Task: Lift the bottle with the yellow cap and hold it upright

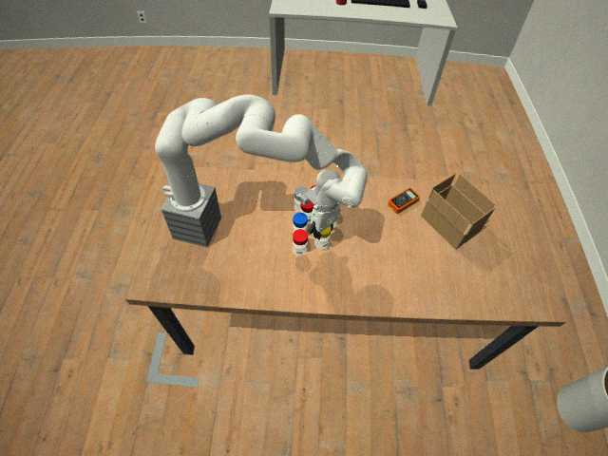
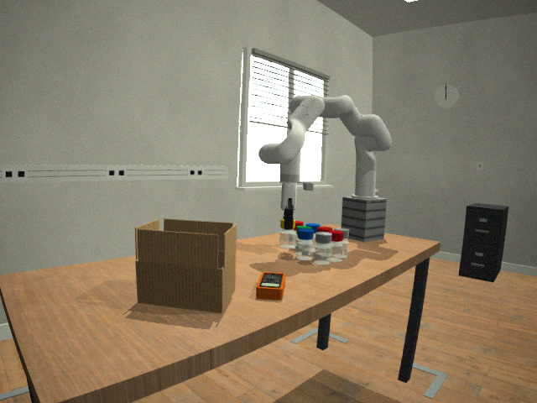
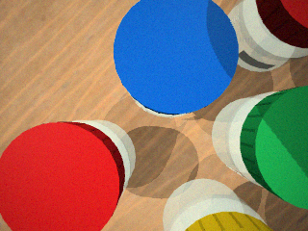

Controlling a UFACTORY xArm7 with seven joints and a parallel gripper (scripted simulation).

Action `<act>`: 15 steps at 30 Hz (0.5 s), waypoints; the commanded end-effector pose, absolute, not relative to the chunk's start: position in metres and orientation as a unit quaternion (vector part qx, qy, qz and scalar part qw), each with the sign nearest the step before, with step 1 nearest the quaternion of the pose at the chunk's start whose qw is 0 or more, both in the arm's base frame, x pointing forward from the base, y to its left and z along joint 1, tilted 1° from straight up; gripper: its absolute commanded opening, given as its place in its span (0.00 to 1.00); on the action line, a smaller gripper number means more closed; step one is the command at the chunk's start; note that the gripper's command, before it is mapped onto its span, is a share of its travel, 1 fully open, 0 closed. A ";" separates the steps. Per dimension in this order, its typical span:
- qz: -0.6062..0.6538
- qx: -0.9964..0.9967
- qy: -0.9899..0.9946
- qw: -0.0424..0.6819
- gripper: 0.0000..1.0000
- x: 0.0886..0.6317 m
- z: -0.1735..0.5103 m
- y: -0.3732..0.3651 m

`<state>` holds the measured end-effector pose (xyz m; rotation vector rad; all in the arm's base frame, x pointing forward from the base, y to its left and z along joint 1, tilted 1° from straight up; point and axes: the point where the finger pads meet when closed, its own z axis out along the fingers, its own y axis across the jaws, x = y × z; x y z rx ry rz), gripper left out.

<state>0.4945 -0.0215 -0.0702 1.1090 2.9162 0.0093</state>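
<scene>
item: white seven-joint arm (image 1: 255, 129), mounted on a grey ribbed pedestal (image 1: 191, 218) at the far-left part of a wooden table (image 1: 343, 289). the arm was bent over a cluster of small clear bottles near the table's middle.

item: gripper (image 2: 288, 217), pointed straight down. it was found clamped on the cap of the yellow-capped bottle (image 2: 287, 234), the fingers held apart by the cap between them. in the exterior view the bottle's base was seen at or very near the table surface, upright; whether it was touching could not be told. it stood at the box side of the cluster. in the wrist view only a sliver of its yellow cap (image 3: 226, 222) was shown, at the lower edge.

item: neighbouring bottles, all upright. a blue-capped bottle (image 3: 175, 53), a red-capped bottle (image 3: 58, 180) and a green-capped bottle (image 3: 276, 144) were recorded around the yellow one in the wrist view, apart from each other. a grey-capped bottle (image 2: 322, 248) and further red-capped ones were noted in the exterior view.

item: orange handheld meter (image 1: 403, 199), lying flat between the cluster and an open cardboard box (image 1: 457, 210), apart from both.
</scene>
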 end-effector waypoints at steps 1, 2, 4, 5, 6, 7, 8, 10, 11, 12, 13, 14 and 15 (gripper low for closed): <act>0.004 0.355 0.935 0.013 0.00 0.496 -0.063 -0.022; 0.004 0.355 0.935 0.013 0.00 0.496 -0.062 -0.022; 0.004 0.355 0.935 0.013 0.00 0.496 -0.059 -0.022; 0.004 0.355 0.935 0.013 0.00 0.496 -0.057 -0.022; 0.004 0.355 0.935 0.013 0.00 0.496 -0.057 -0.022; 0.004 0.355 0.935 0.013 0.00 0.496 -0.057 -0.022; 0.004 0.355 0.935 0.013 0.00 0.496 -0.055 -0.022; 0.004 0.355 0.935 0.013 0.00 0.496 -0.052 -0.022; 0.004 0.355 0.935 0.013 0.00 0.496 -0.051 -0.022; 0.004 0.355 0.935 0.013 0.00 0.496 -0.050 -0.022; 0.004 0.355 0.935 0.013 0.00 0.496 -0.049 -0.022; 0.004 0.355 0.935 0.013 0.00 0.495 -0.048 -0.022; 0.004 0.355 0.935 0.013 0.00 0.495 -0.046 -0.022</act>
